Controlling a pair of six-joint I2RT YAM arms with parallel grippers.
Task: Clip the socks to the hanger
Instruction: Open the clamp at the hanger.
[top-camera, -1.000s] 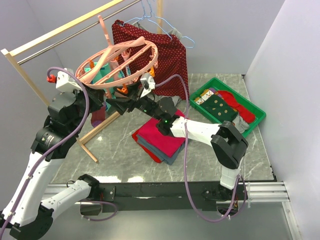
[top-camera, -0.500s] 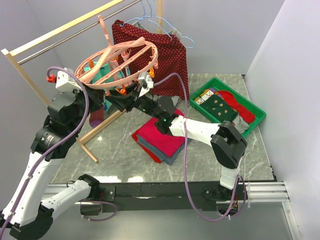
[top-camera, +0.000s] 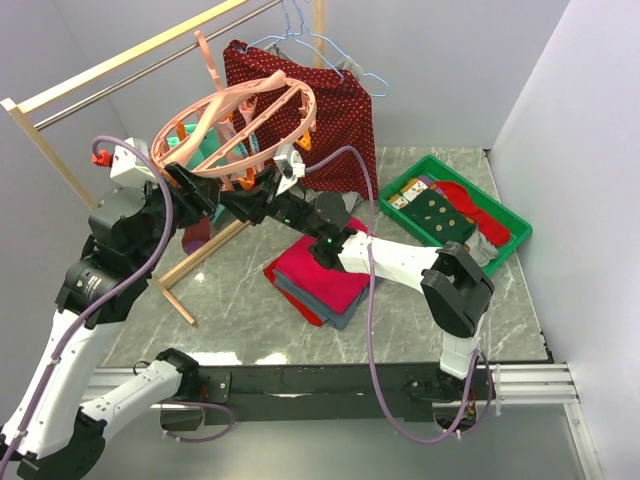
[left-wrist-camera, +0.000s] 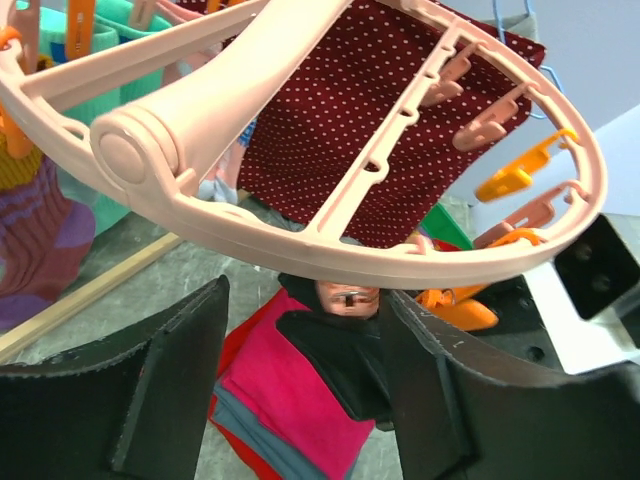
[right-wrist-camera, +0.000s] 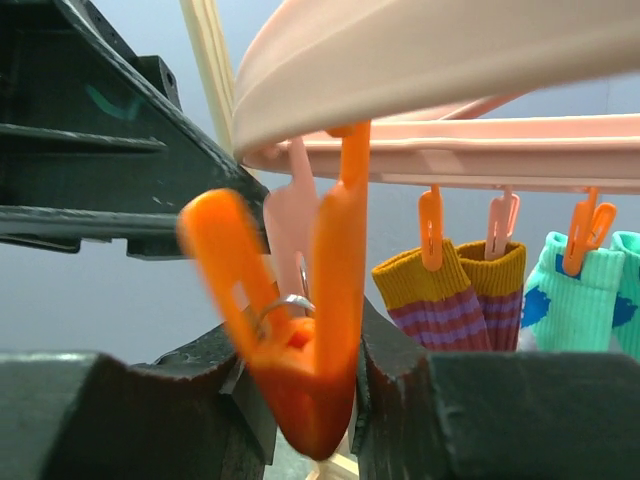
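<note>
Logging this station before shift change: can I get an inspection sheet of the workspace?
Surface: grey marbled table.
Job's things: pink hanger tilted; striped sock and teal sock clipped on; more socks in green tray.
Clutter: folded cloth stack, dotted garment, wire hangers.
Grippers: left gripper open under hanger rim; right gripper closed on orange clip.
Cables: purple cables hang in loose loops.
Surroundings: wooden rack, white walls.
</note>
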